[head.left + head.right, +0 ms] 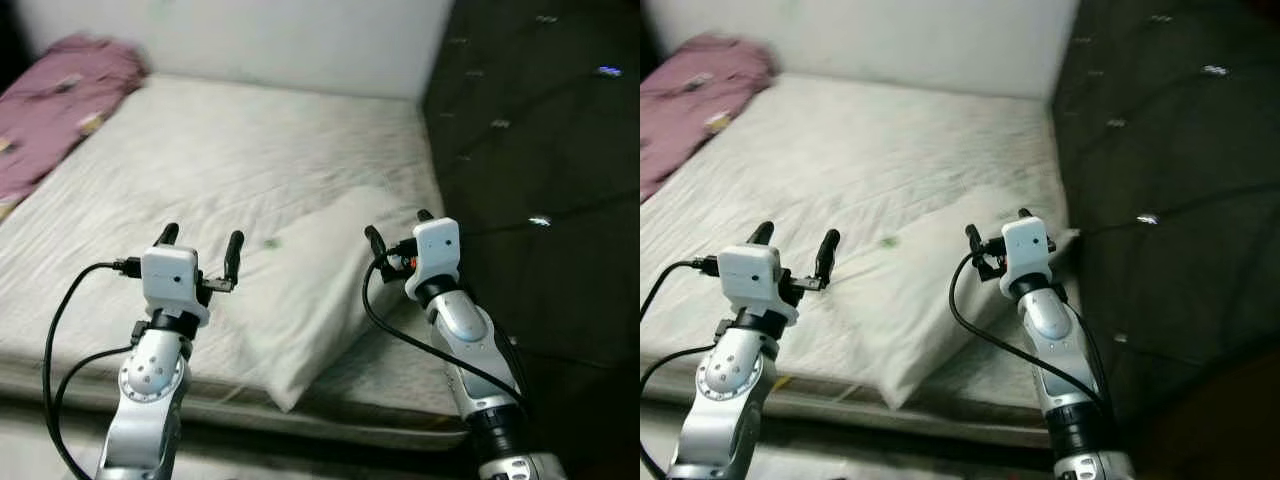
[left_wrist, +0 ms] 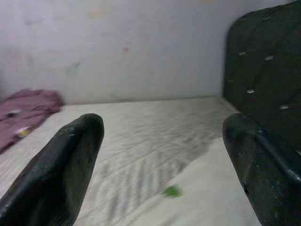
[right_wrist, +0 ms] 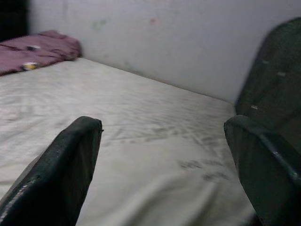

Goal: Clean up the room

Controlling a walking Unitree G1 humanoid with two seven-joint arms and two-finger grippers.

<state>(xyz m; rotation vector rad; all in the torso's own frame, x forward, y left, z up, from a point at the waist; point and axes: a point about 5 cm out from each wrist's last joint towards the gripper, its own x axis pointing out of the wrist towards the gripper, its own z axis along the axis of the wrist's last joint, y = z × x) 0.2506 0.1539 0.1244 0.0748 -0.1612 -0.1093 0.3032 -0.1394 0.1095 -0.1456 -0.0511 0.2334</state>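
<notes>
A white pillow (image 1: 300, 290) lies tilted on the near right part of the bed (image 1: 220, 150), one corner hanging over the front edge. My left gripper (image 1: 200, 247) hovers open just left of the pillow, with nothing between its fingers (image 2: 61, 165). My right gripper (image 1: 398, 232) stands open over the pillow's right end, close to the headboard, and holds nothing. A small green scrap (image 1: 271, 242) sits on the pillow between the two grippers. A crumpled purple blanket (image 1: 55, 100) lies at the far left of the bed.
A dark tufted headboard (image 1: 530, 150) runs along the bed's right side. A white wall (image 1: 250, 40) stands behind the bed. The middle of the mattress is bare sheet. A dark gap shows below the bed's front edge (image 1: 300, 440).
</notes>
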